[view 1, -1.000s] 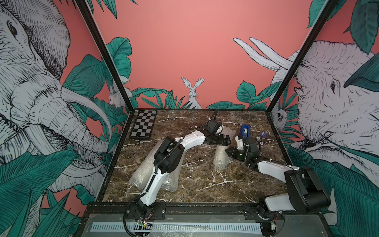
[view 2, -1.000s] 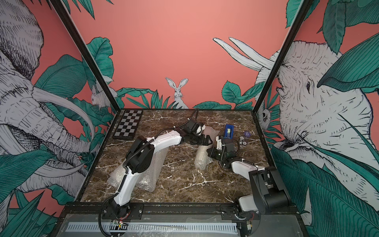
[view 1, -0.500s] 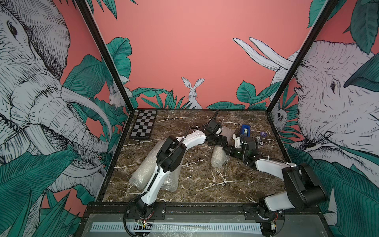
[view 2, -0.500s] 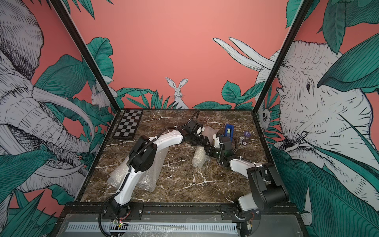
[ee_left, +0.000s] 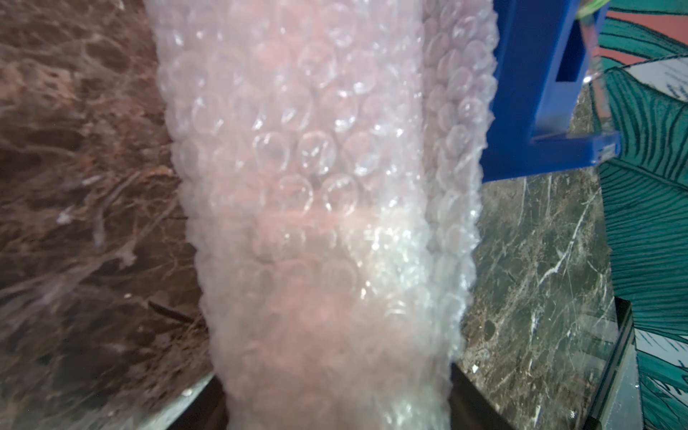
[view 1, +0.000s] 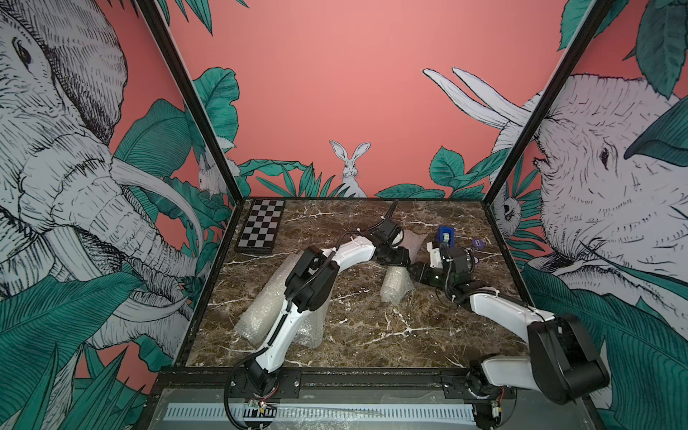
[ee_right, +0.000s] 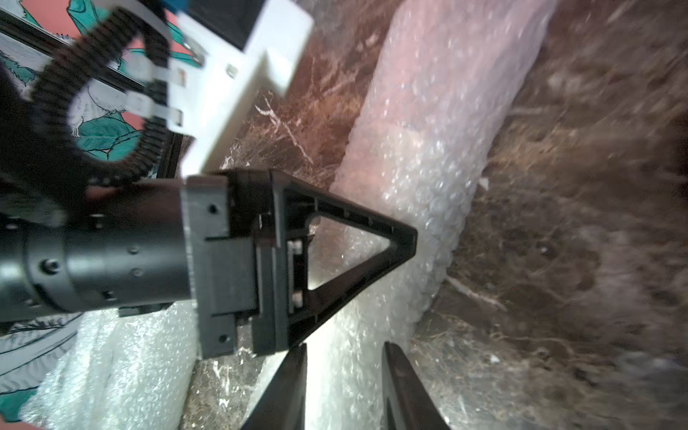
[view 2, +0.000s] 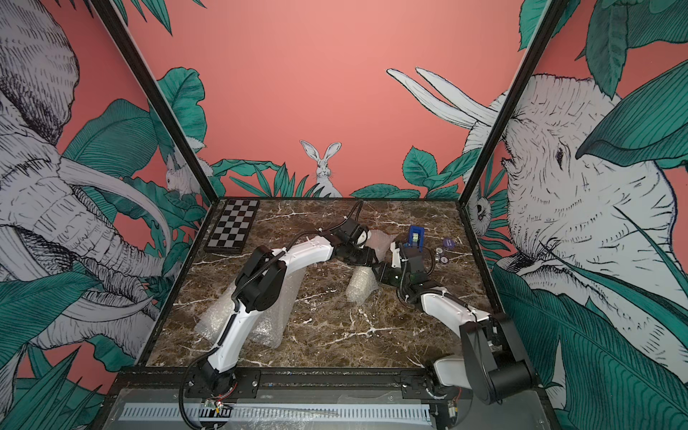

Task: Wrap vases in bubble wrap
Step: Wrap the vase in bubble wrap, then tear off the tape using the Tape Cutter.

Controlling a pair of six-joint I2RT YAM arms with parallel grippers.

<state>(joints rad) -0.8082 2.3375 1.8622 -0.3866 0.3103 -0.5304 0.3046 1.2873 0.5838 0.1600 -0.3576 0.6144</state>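
Wrapped bundle (view 1: 396,288) at middle of worktop (view 1: 372,335); vase inside not discernible. Left claw (ee_left: 331,404) clamped on bundle's far end: left wrist view alone shows wrap pinched between fingers (ee_left: 473,398). Right claw (ee_right: 350,391) jaws apart, wrap in gap, seen only from right wrist. Both top views add loose bubble wrap sheets (view 1: 260,314) under left arm (view 1: 309,283), chequered board (view 1: 262,228) far left. Blue tape dispenser (ee_left: 540,93) near bundle.

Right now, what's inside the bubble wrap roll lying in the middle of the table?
Through the bubble wrap only a smooth, pinkish cylinder shows faintly, with one line across it. The bubbles blur it: its material, rim and ends are covered.
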